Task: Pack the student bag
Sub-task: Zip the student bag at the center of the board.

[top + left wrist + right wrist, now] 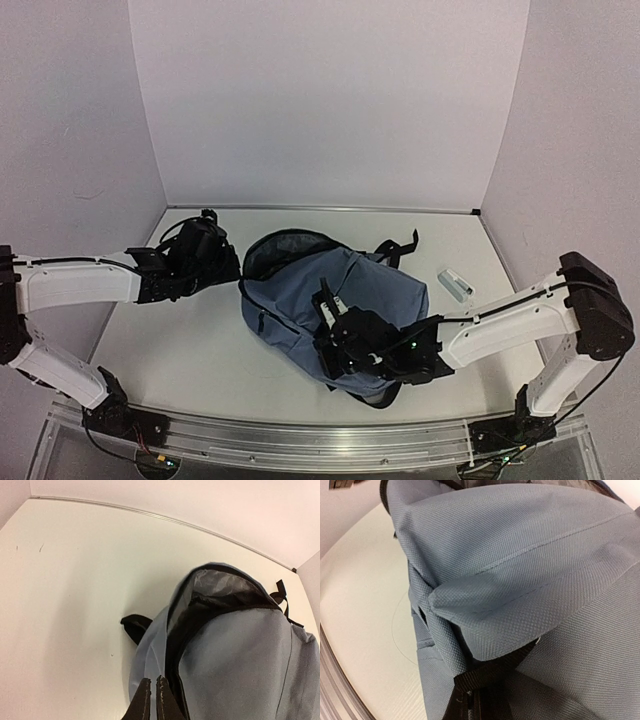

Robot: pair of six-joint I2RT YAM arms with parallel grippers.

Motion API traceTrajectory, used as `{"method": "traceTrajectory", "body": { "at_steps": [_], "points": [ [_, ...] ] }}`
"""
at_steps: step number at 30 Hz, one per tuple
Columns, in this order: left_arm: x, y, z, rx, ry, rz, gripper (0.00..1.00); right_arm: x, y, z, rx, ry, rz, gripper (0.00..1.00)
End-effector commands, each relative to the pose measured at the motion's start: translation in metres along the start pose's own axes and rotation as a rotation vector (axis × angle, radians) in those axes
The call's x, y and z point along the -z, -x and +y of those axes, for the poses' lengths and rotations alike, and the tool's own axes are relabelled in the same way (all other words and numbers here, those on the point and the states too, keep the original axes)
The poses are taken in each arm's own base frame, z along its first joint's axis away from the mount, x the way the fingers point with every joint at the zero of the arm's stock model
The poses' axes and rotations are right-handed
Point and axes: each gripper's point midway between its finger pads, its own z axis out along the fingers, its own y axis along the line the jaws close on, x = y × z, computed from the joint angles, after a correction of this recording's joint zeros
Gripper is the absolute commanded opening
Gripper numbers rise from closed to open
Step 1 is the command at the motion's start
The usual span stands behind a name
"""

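If you start at the near edge, you've got the metal rail point(300, 440) with both arm bases bolted on. Right past that, the right gripper point(328, 303) sits on the near end of the student bag point(360, 290). It's clamped shut, and in the wrist view the slate-blue fabric bunches toward a black webbing strap point(485, 677), so I'd say it's pinching the bag there.

The bag lies flat mid-surface with its mouth pointing away from the arms. The left gripper point(151, 695) is at the bag's left edge beside the zipper track, tips pressed together. Can't tell if it has any fabric or a zipper pull.

Progress-wise, the main compartment point(220, 587) gapes open, grey lining showing, and I can't see what's inside. No books are lying around. A small white-and-grey object point(455, 284) sits on the surface right of the bag, apart from it. My guess is it's mostly packed, with the zipping left, plus that little thing if it belongs inside.

The surface point(180, 350) is plain off-white and boxed in by pale walls point(330, 100) on three sides.
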Motion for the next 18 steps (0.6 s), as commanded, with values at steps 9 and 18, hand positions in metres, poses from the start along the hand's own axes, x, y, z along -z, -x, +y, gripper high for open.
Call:
{"method": "traceTrajectory", "body": {
  "at_steps": [9, 18],
  "points": [
    [0.036, -0.024, -0.037, -0.207, -0.377, 0.099, 0.25, 0.021, 0.013, 0.01, -0.007, 0.042, 0.008, 0.26],
    [0.063, -0.042, 0.022, -0.056, -0.242, 0.113, 0.74, 0.041, 0.039, 0.022, 0.073, 0.037, 0.011, 0.53]
  ]
}}
